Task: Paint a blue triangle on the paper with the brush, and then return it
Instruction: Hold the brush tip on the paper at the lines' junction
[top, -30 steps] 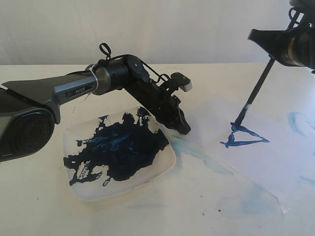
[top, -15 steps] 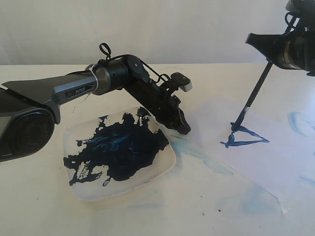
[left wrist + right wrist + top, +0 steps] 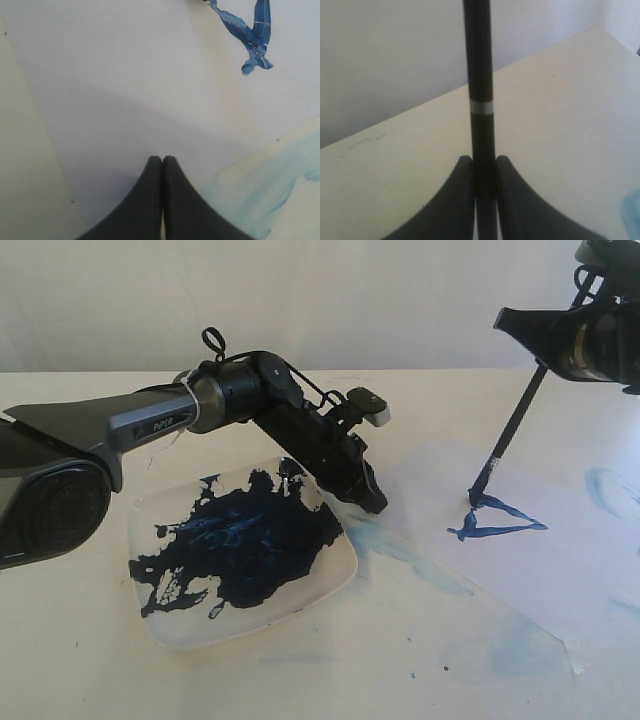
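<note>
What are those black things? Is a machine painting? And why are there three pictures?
Yes, it is a robot with two arms. One picture looks at the whole table; the other two come from small cameras on each arm's wrist. The right fingers pinch a thin black brush, its tip at a corner of a blue triangle on the paper. The left fingers are shut, holding nothing, over the paper. Beside it lies a plate smeared with dark blue paint.

Bright diffuse light, soft faint shadows, washed-out whites, wrist views slightly soft
</note>
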